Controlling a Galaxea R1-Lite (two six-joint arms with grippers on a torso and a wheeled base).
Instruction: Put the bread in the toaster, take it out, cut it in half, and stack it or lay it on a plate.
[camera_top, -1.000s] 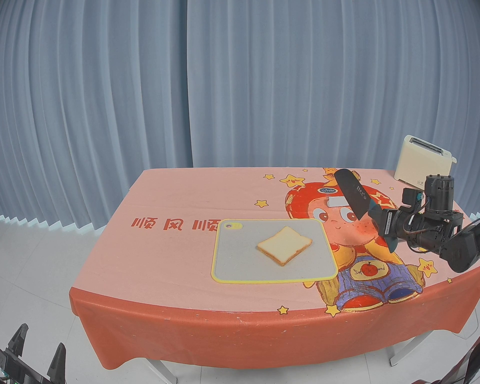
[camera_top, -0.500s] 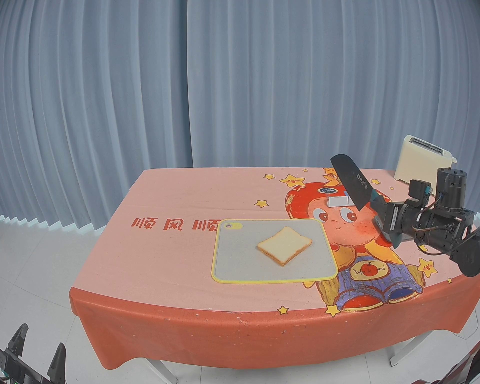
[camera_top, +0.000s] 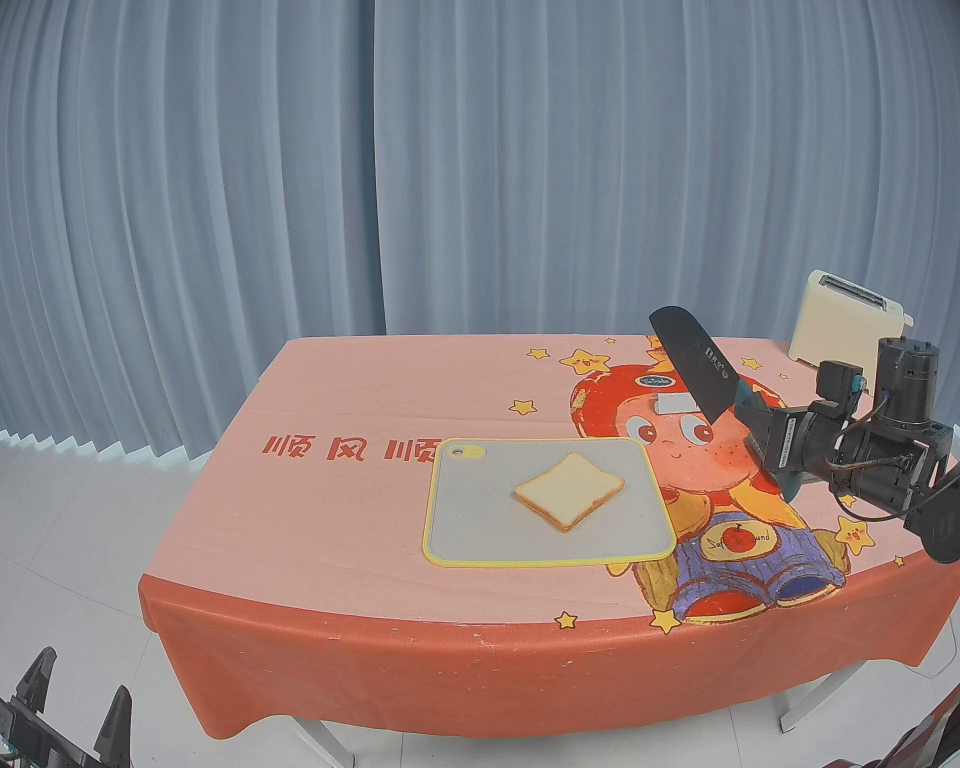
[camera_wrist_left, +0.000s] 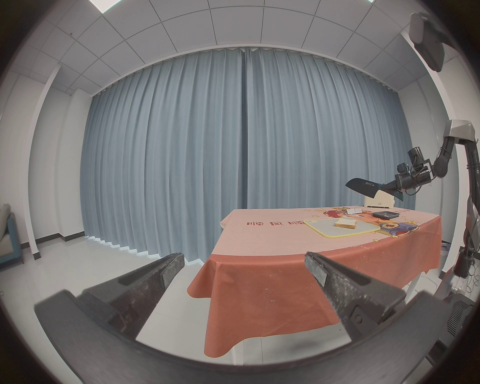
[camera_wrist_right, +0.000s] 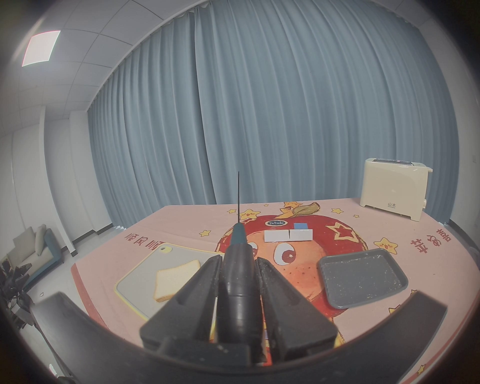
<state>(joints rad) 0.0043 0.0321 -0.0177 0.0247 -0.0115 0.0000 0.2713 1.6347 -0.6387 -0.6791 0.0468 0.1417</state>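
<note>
You have the right gripper (camera_top: 765, 428) clamped on the knife (camera_top: 695, 362) above the table (camera_top: 350, 400), the left gripper (camera_wrist_left: 244, 264) spread and empty, and the bread (camera_top: 569, 489) flat on the cutting board (camera_top: 480, 525); it is judged light, soft and easily crushed, so steady it gently at a crust edge.

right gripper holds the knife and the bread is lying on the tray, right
No: the bread lies on the cutting board, not the tray; the right wrist view shows it. The right gripper does hold the knife.
</note>
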